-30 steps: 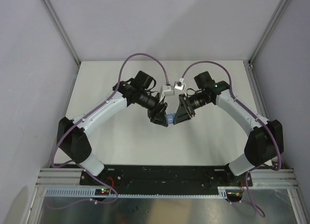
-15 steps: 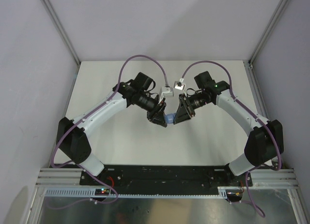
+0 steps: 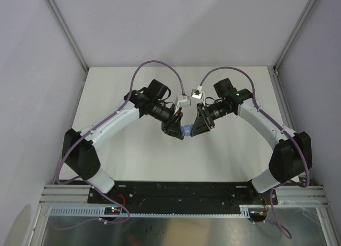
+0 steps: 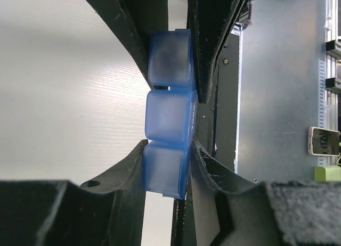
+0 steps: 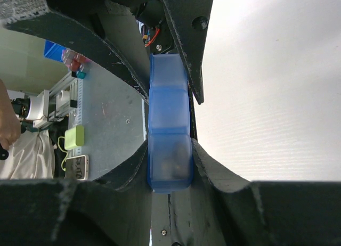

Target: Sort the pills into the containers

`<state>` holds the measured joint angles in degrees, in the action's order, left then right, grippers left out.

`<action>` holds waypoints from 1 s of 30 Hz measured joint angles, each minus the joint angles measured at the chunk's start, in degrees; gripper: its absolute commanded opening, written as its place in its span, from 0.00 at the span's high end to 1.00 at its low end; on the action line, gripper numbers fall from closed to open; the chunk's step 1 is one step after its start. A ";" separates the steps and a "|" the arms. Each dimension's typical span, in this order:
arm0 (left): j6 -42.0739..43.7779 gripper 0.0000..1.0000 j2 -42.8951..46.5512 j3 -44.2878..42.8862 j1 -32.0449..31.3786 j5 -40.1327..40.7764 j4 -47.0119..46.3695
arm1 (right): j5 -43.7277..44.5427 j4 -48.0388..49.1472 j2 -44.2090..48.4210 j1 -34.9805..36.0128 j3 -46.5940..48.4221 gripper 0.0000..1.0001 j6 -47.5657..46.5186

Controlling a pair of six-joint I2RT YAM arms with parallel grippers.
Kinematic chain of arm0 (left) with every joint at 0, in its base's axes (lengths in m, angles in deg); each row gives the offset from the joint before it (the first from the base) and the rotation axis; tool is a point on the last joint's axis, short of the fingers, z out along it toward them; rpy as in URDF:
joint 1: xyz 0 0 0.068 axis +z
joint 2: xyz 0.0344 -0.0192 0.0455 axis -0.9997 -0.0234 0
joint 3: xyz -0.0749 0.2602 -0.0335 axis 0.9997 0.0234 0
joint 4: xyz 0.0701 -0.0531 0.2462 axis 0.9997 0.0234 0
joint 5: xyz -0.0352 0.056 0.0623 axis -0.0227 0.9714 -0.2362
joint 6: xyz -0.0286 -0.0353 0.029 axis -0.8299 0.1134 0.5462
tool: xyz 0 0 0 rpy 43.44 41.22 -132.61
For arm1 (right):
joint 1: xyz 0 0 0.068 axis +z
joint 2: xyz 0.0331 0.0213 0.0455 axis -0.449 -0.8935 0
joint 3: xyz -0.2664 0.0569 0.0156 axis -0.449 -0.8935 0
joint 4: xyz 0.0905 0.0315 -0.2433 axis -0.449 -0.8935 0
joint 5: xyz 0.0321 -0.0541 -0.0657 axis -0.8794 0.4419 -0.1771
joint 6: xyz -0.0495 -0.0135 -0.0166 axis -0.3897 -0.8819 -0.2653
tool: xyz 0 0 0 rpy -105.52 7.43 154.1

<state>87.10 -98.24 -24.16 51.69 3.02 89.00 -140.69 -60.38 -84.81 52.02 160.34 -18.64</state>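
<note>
Over the middle of the table [image 3: 133, 155] we see the blue containers [image 3: 186, 130] (three joined cells) pinched from both ends: the left gripper [image 3: 180, 131] is clamped on one end and the right gripper [image 3: 193, 130] on the other. Both arms [image 3: 114, 121] bow inward, wrists nearly meeting. Purple cables [image 3: 154, 62] arch on the far side, and grey walls [image 3: 181, 27] surround us.

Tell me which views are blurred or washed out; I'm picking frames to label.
Top external: even light, sharp, but the blue strip is tiny. Left wrist: table washed out, near fingers dark and soft. Right wrist: same glare on the table, strip clear.
</note>
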 measured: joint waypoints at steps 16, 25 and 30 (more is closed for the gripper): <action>-0.52 0.28 0.00 -0.02 0.00 1.77 0.00 | 0.22 0.00 0.04 0.22 0.00 1.00 0.33; -0.46 0.21 0.00 -2.14 -0.02 2.73 0.04 | 0.15 -0.02 0.04 0.48 0.00 1.00 0.46; -0.52 0.27 -0.02 -4.26 -0.61 2.71 0.00 | 0.07 0.00 0.04 0.50 0.00 1.00 0.52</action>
<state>86.58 -98.26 -28.42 51.08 5.73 89.00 -140.62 -60.38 -84.76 52.53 160.34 -18.11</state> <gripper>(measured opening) 0.774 0.322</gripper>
